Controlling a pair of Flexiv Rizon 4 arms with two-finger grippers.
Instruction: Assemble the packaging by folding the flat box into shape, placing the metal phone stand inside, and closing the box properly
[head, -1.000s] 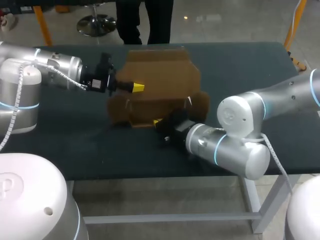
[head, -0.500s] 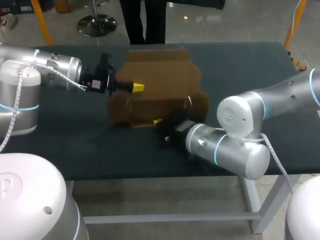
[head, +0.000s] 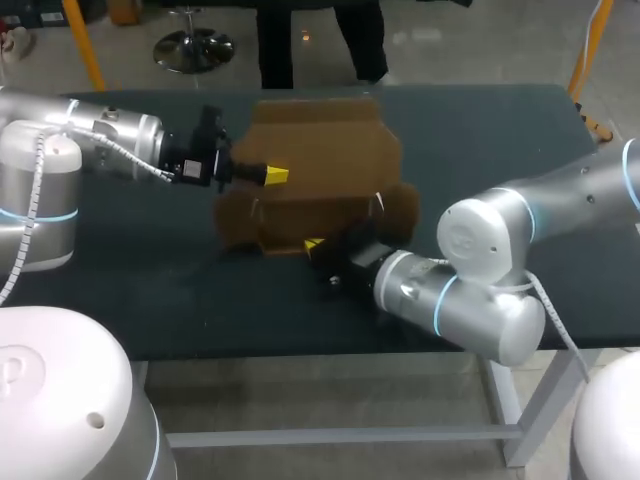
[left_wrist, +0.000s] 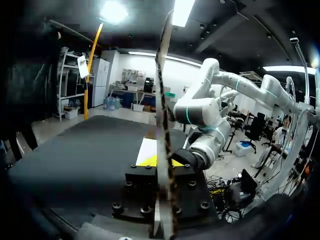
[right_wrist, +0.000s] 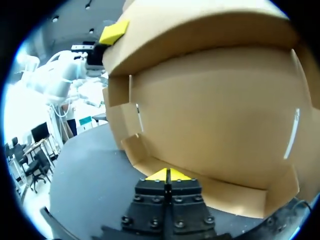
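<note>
Box (head: 320, 160): brown cardboard, at the middle of the table (head: 480, 140), partly formed.

Head view: large back panel raised, side flaps spread, low near wall up, top open. Left gripper (head: 272, 175) is at the raised panel's left edge. Right gripper (head: 314, 244) is at the near wall.

Left wrist view: the panel is seen edge-on, passing between the left gripper's (left_wrist: 160, 161) fingers, which pinch it from both sides.

Right wrist view: the inside of the tray, with the panel arching above. Right gripper (right_wrist: 167, 175) has its fingers closed tip to tip with nothing between them, set against the near wall.

Phone stand: seen in no view.

Status, as judged: folding under way. Left to do: lock the side walls, load the stand, close the lid.
</note>
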